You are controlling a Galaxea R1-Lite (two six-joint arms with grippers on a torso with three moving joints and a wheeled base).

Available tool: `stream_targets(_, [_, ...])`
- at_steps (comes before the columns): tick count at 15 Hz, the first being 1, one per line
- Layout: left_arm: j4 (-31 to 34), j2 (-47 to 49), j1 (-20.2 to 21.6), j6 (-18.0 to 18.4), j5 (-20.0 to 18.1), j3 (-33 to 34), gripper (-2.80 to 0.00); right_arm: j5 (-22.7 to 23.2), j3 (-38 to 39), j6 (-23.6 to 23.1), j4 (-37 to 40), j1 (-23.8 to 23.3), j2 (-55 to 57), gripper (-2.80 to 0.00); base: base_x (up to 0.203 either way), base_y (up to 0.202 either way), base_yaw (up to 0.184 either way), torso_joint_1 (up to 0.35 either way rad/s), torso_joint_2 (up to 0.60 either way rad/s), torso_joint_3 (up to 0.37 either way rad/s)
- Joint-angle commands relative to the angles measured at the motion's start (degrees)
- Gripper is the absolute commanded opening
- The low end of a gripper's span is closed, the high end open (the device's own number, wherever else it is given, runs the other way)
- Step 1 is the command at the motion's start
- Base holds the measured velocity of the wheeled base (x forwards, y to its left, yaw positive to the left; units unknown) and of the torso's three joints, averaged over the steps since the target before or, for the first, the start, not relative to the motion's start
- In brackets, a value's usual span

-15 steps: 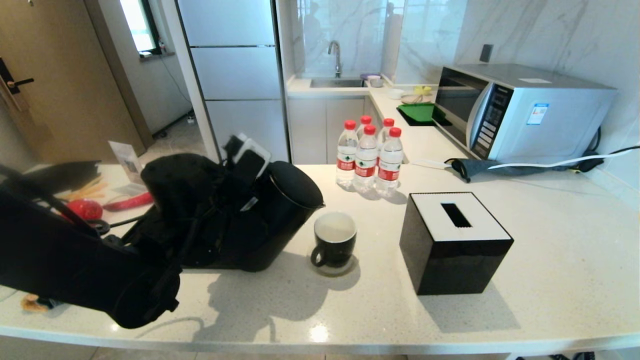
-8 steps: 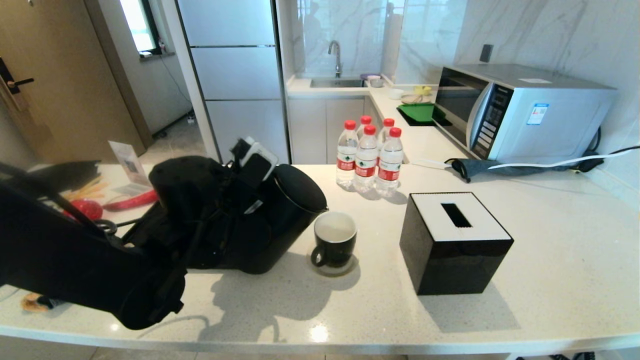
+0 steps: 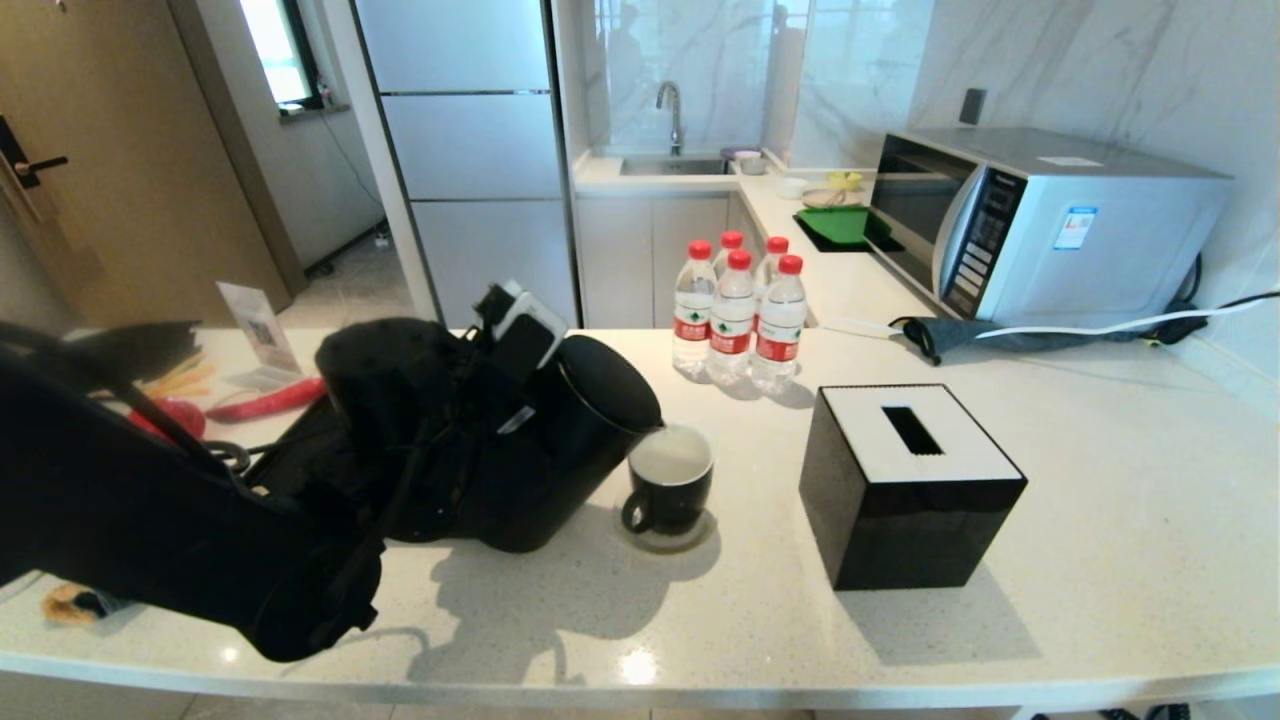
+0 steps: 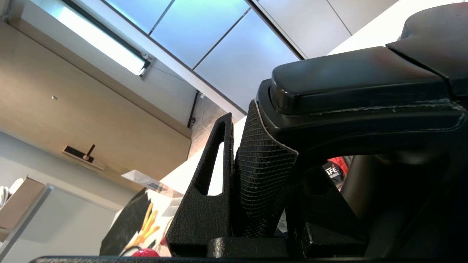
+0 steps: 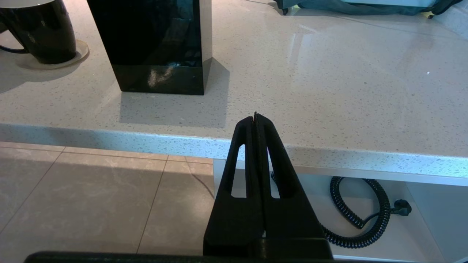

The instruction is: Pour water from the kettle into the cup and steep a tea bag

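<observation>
On counter, left pincer grips tilted kettle handle.

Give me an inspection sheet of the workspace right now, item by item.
Surface: pale speckled counter.
Job's things: kettle tilted, spout at the rim of the cup on its coaster; tea bag nothing seen.
Clutter: tissue box, five water bottles, red chilli.
Grippers: left gripper clamped on the kettle handle; right gripper shut, empty, in front of the counter edge.
Cables: white cable by microwave; coiled cord under the counter.
Surroundings: microwave, sink, fridge.
</observation>
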Motion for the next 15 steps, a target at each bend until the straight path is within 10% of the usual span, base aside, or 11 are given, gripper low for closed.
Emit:
stream_targets(1, [-0.4, 0.1, 0.0, 1.0, 0.2, 0.1, -2.8, 0.0, 0.0, -0.1, 0.0, 0.0, 0.1, -2.8, 0.0, 0.0, 0.0, 0.0, 0.0, 0.0])
stream_targets(15, [-0.6, -0.3, 0.0, 4.6, 0.3, -0.7, -2.8, 0.0, 0.0, -0.1, 0.0, 0.0, 0.1, -2.8, 0.0, 0.0, 0.0, 0.0, 0.0, 0.0])
